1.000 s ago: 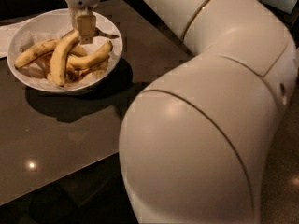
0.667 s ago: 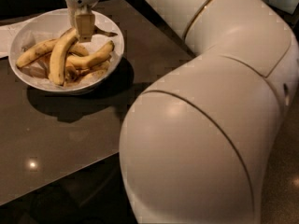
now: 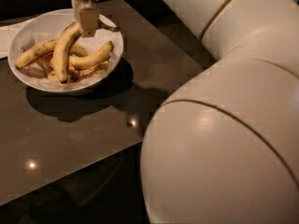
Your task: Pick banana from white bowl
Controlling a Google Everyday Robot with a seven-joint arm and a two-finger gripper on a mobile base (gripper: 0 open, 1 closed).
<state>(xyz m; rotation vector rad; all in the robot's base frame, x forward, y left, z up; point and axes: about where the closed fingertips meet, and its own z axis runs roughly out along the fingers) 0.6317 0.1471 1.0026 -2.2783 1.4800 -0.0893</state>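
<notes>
The white bowl stands on the dark table at the upper left and holds several bananas. The banana, long, curved and bright yellow, lies across the others, with its upper end rising toward the bowl's far side. My gripper reaches down from the top edge into the bowl and sits right at that upper end, touching it. A dark stem sticks out just to the gripper's right.
A speckled banana lies at the bowl's left, another at its right, and short ones beneath. White paper lies left of the bowl. My arm's large cream links fill the right side, over the dark table's edge.
The gripper has risen slightly, and the banana's upper end with it; the bowl stays where it was. The arm's big links have shifted slightly in the picture.
</notes>
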